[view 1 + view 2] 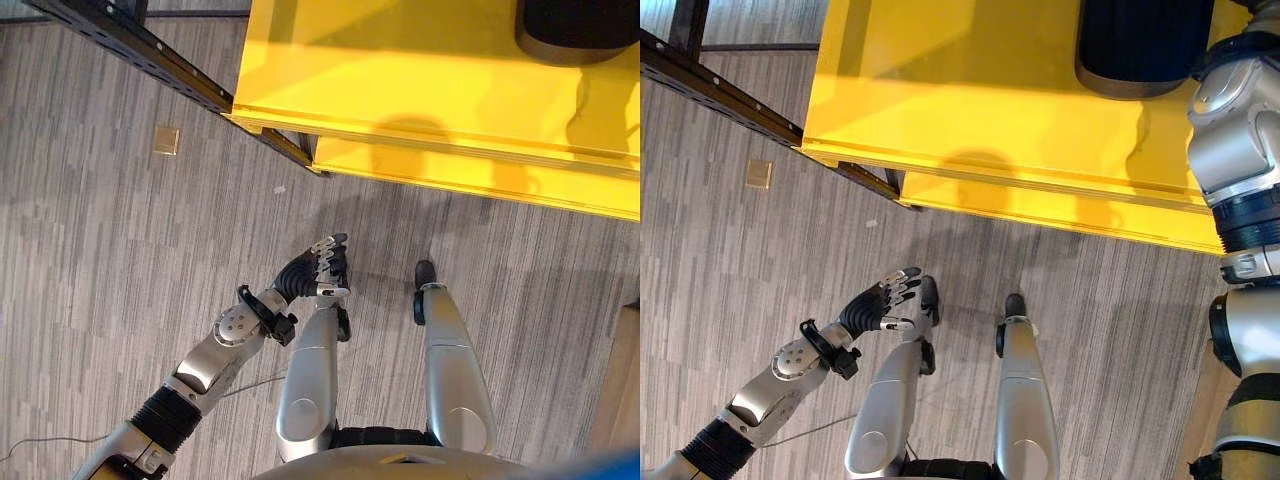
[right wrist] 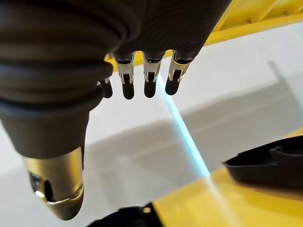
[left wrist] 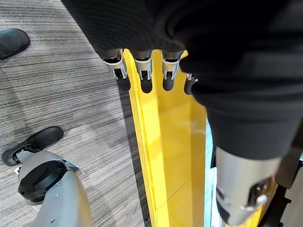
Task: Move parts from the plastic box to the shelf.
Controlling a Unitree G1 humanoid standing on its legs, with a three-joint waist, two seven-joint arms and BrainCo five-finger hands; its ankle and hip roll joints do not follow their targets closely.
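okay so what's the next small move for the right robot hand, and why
Probably lower the right robot hand toward the black part on the yellow surface: its fingers hang open and empty above it, while the left robot hand hovers empty over the floor.

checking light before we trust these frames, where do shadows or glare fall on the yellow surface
Left eye view: a soft rounded shadow lies on the yellow shelf near its front edge, and another beside the black part. Right eye view: the same shadows. Right wrist view: a bright pale-blue streak runs past the right hand. Left wrist view: the left hand hangs over yellow with darker shadow bands.
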